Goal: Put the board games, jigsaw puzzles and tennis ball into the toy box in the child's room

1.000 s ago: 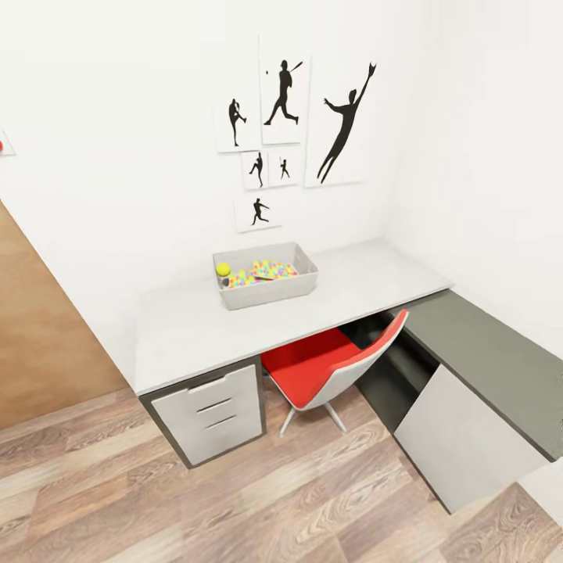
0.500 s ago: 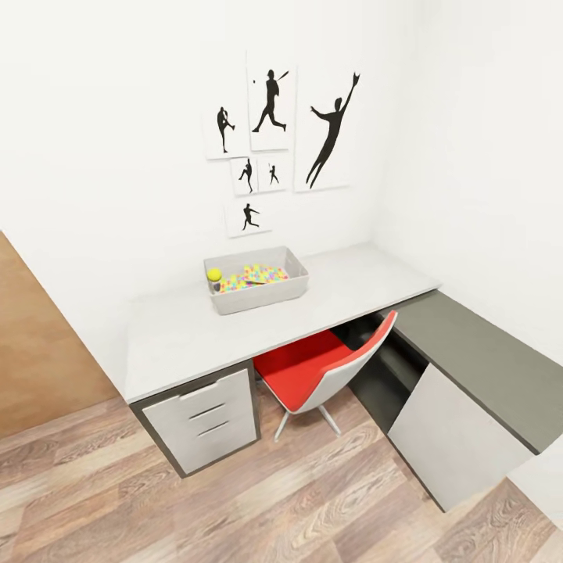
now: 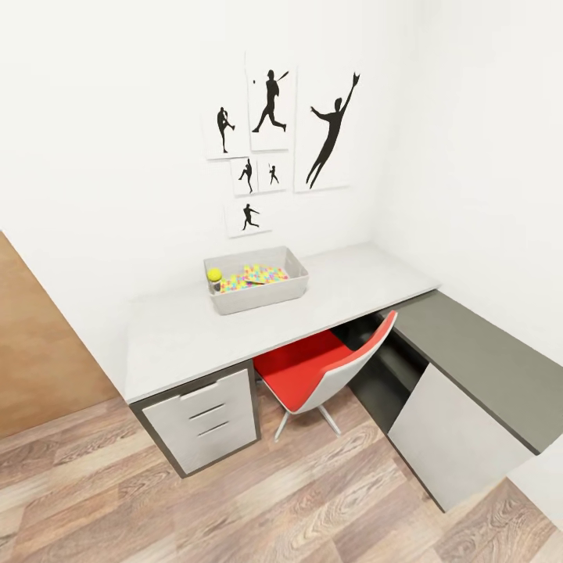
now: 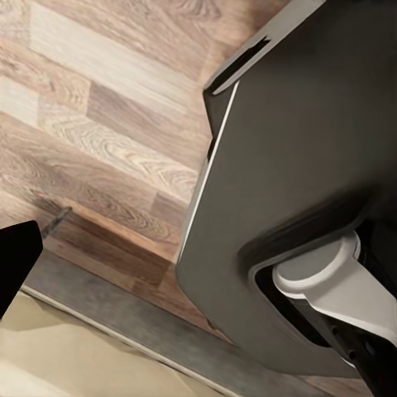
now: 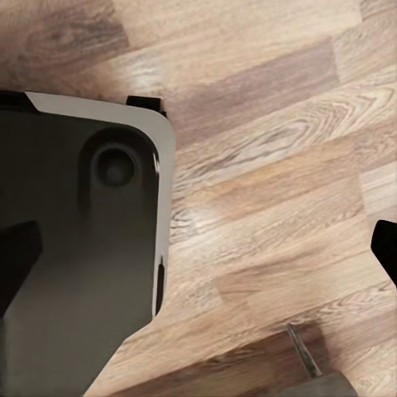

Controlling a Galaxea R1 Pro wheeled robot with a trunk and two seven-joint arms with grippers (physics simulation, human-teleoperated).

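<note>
The toy box [image 3: 256,281] sits on the table [image 3: 188,332], toward the back near the wall, roughly in the middle of the table's length. Inside it, the tennis ball [image 3: 213,274] rests at the box's left end, touching or just beside the wall there. The rest of the box floor is covered by a jigsaw puzzle [image 3: 254,276], a mosaic of yellow, pink, blue and green; whether there is one square or two lying together cannot be told. A thin dark edge lies across the mosaic, too small to identify.

The table top around the box is pale grey. Below its left end is a white drawer unit [image 3: 205,418] with three drawers. A red chair [image 3: 324,367] is pushed partly under the table, to the right of the drawers. A lower dark grey cabinet [image 3: 477,367] runs along the right-hand wall, meeting the table at the corner. Black athlete silhouette prints [image 3: 274,125] hang on the white wall above the box. The floor [image 3: 258,508] is wood plank.

Both wrist views look down at the plank floor and the dark body of the robot's base. Only dark finger edges show at the borders of those pictures, so I cannot tell how far either claw is open or whether it holds anything.
</note>
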